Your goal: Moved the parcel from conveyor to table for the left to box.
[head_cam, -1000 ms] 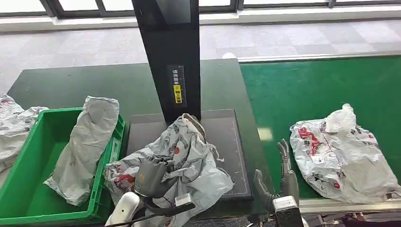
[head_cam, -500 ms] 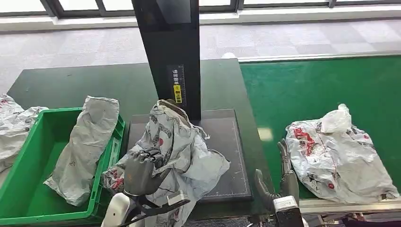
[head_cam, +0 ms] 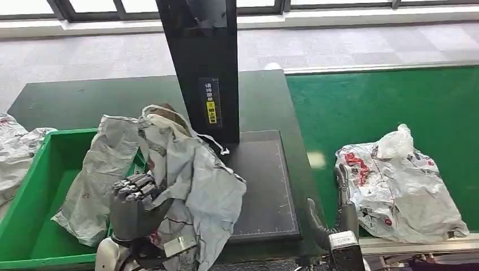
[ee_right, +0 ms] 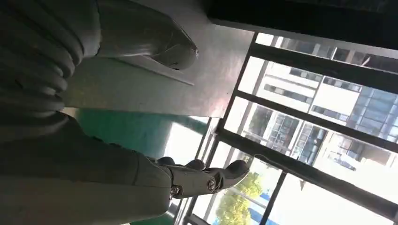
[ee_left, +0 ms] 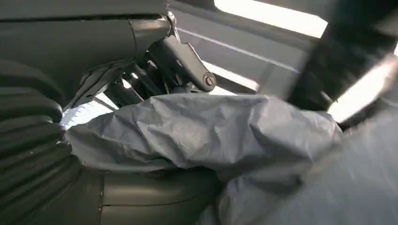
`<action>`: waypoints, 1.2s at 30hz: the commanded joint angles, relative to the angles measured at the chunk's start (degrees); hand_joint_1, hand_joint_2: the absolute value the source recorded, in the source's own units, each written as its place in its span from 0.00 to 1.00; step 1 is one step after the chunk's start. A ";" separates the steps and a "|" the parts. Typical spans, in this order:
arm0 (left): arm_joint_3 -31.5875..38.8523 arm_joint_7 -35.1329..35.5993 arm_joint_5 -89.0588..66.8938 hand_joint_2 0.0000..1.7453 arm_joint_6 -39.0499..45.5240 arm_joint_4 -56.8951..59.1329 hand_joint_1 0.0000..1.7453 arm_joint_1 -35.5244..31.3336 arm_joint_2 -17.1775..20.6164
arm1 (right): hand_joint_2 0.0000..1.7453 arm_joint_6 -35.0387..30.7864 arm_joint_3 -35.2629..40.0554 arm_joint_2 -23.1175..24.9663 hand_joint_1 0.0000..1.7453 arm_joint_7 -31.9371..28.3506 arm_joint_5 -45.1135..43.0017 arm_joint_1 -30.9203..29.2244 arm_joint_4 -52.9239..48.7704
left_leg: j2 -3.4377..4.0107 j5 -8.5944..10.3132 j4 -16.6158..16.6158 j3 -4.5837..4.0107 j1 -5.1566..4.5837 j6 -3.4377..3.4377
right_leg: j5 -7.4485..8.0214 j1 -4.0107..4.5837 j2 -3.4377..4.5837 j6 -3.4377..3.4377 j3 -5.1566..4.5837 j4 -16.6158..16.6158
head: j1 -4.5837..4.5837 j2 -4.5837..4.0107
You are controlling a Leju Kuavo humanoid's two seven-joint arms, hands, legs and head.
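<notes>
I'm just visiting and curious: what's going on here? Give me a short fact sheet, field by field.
Left hand: grips a grey parcel, lifted beside the green bin
Right hand: open, holding nothing, at the conveyor edge
In bin: another grey parcel
On green conveyor: printed parcel
Behind: black post

grey tiled floor (head_cam: 350,42) beyond a dark green table (head_cam: 113,99); windows (head_cam: 34,7) along twelve o'clock admit daylight; a black upright post (head_cam: 203,68) stands at centre.
</notes>
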 commanded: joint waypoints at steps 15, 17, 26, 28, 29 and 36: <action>25.40 -6.82 17.99 1.00 -0.11 -19.78 1.00 -5.80 -3.54 | 1.00 -0.57 -1.40 0.83 0.00 -0.01 -2.29 -2.02 -0.03 | 0.10 0.05 0.04 -0.10 0.11 0.04 | 0.04 0.09 -0.13 -0.10 -0.10 0.00 | -0.02 0.00; 29.51 -6.82 17.85 1.00 -0.11 -19.08 1.00 -7.75 -3.54 | 1.00 -0.36 -1.52 0.93 0.00 -0.22 -2.75 -1.89 -0.07 | 0.03 0.03 0.03 -0.03 0.10 0.02 | 0.00 0.07 -0.11 -0.08 -0.03 0.00 | -0.02 0.00; 40.80 -6.82 15.94 1.00 -0.11 0.50 1.00 -15.64 6.58 | 1.00 0.40 -2.15 1.48 0.00 -0.66 -3.50 -2.51 0.99 | 0.04 0.16 -0.22 0.14 0.01 -0.03 | 0.08 0.01 -0.10 -0.12 0.08 -0.10 | -0.02 0.00; 40.80 -6.82 15.94 1.00 -0.11 0.50 1.00 -15.64 6.58 | 1.00 0.40 -2.15 1.48 0.00 -0.66 -3.50 -2.51 0.99 | 0.04 0.10 -0.14 0.14 0.00 -0.02 | 0.03 0.00 -0.08 -0.09 0.09 -0.04 | -0.04 0.00; 40.80 -6.82 15.94 1.00 -0.11 0.50 1.00 -15.64 6.58 | 1.00 0.40 -2.15 1.48 0.00 -0.66 -3.50 -2.51 0.99 | 0.04 0.13 -0.12 0.08 0.05 -0.04 | 0.05 0.06 -0.10 -0.10 0.05 -0.04 | -0.02 0.00; 40.77 -4.14 6.86 1.00 -0.11 6.35 1.00 -17.93 4.39 | 1.00 0.62 -2.13 1.75 0.00 -0.53 -3.05 -3.21 1.01 | 0.02 0.21 -0.16 0.06 0.02 -0.10 | 0.12 0.05 -0.17 -0.19 0.02 -0.07 | -0.02 0.00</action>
